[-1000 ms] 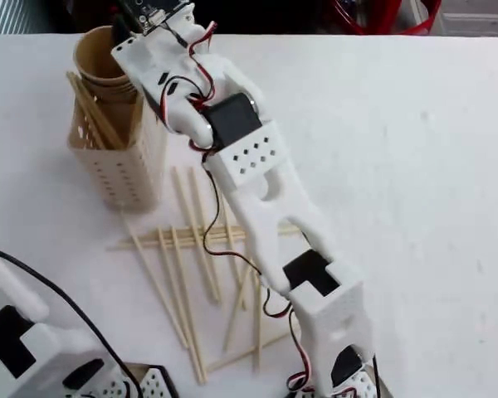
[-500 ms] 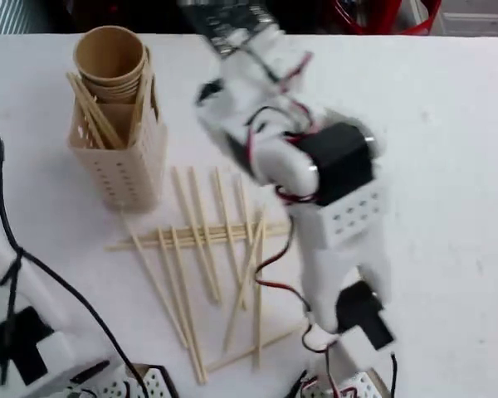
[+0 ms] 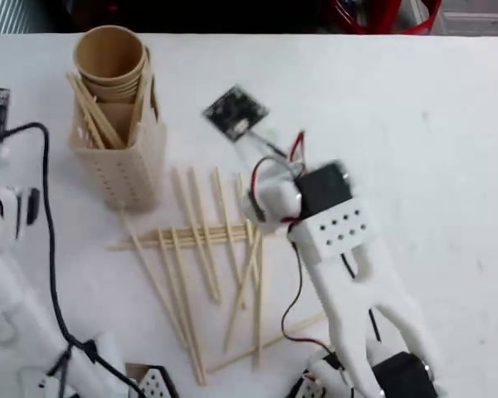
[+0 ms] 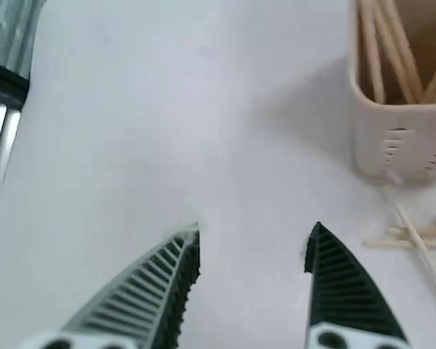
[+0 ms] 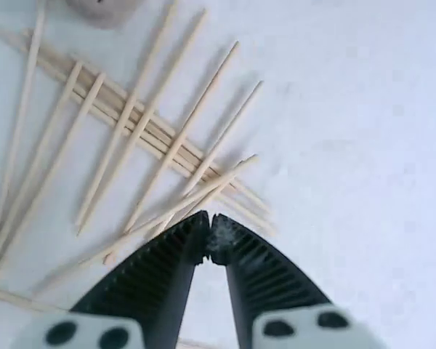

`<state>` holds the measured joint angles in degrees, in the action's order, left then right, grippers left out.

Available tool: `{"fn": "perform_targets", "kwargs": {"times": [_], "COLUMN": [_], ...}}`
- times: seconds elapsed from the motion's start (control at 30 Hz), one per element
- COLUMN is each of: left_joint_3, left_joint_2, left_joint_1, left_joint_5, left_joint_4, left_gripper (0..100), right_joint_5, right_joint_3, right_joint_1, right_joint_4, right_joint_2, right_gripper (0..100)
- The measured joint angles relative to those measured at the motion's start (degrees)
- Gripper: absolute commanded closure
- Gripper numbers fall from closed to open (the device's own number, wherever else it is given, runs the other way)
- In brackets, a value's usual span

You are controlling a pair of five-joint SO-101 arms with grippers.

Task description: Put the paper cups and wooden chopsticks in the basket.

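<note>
You have the basket at the far left of the table, with stacked paper cups and several chopsticks standing inside it. Loose chopsticks lie crisscrossed just in front and to its right. The right gripper sits over that pile's right edge. The left gripper is left of the basket.

Left tool jaws spread wide; right tool jaws pressed together, angled downward.
</note>
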<state>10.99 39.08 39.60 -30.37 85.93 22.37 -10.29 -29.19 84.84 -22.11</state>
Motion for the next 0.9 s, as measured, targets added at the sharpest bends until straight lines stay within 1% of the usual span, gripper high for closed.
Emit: {"fn": "perform_targets", "kwargs": {"times": [0.13,0.2,0.27,0.33,0.43,0.5,0.57,0.63,0.73,0.83,0.9], "left_joint_3": [0.35,0.35,0.35,0.35,0.26,0.26,0.26,0.26,-0.53,-2.73,-3.78], "left_joint_2": [-9.32,-14.77,-20.13,-25.93,-35.78,-42.9,-49.49,-55.03,-61.27,-66.46,-69.19], "left_joint_1": [7.3,10.81,13.8,16.09,20.31,22.33,22.95,22.86,22.86,23.3,23.47], "left_joint_5": [1.14,1.23,1.49,3.43,7.47,9.76,10.99,11.52,12.66,17.85,21.8], "left_joint_4": [-9.05,-13.8,-19.16,-25.76,-38.24,-46.42,-52.31,-54.24,-54.77,-55.21,-55.56], "left_gripper": [76,76,76,76,76,76,76,76,76,76,76], "right_joint_5": [-0.09,-2.46,-6.07,-8.44,-9.58,-9.85,-9.93,-9.93,-9.93,-9.93,-10.11], "right_joint_3": [-10.29,-13.54,-16.26,-18.73,-23.65,-27.25,-30.59,-32.26,-32.26,-32.26,-32.26], "right_joint_1": [-4.57,-7.21,-9.76,-12.13,-14.77,-17.05,-19.25,-19.08,-17.05,-14.42,-13.89], "right_joint_4": [-9.49,-14.42,-19.6,-24.97,-33.05,-38.15,-43.08,-46.77,-50.46,-53.01,-54.51], "right_joint_2": [-1.85,-1.85,-1.85,-1.85,-1.85,-1.05,1.05,4.13,8.53,11.96,14.07], "right_gripper": [98.0,96.9,92.8,87.2,79.9,78.6,79.4,80.1,80.0,80.0,80.0]}}
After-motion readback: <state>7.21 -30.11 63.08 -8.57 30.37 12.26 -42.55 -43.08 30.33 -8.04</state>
